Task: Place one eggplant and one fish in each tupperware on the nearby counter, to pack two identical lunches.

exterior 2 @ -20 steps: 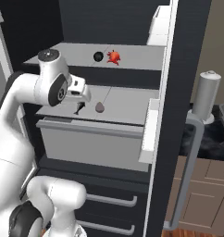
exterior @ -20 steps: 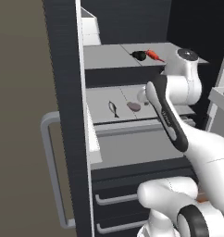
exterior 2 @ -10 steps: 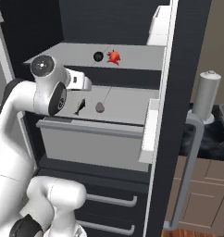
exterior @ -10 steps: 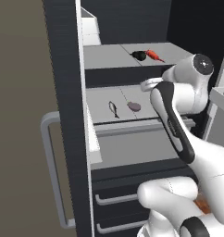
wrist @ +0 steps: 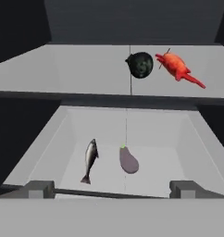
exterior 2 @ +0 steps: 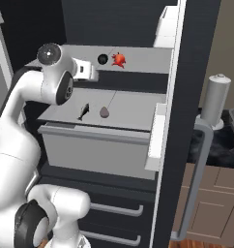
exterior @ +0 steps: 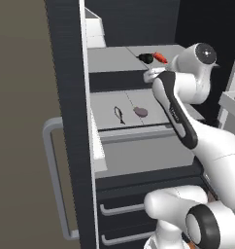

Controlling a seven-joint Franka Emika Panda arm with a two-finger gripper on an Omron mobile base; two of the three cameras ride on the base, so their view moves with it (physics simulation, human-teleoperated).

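Dark fridge interior, door (exterior: 66, 121) swung open, grey shelves inside.

Left base view: red-orange fish (exterior: 160, 57) on upper shelf (exterior: 114, 58), near dark round eggplant (exterior: 146, 58). Lower shelf (exterior: 109, 99) holds slim grey fish (exterior: 119, 115) near purple eggplant (exterior: 141, 112). Gripper (exterior: 153, 75) at upper shelf edge; jaw state cannot tell.

Right base view: tall grey cylinder (exterior 2: 214, 99) on counter beyond door.

Hand view: smooth matte shelves; red fish slender, tapered tail; purple eggplant plump, matte. Nothing seen between fingertips (wrist: 40, 189).

Risk, judged: fish lies close beside dark eggplant, so grasp may knock either off.

no legible text, labels, numbers or signs
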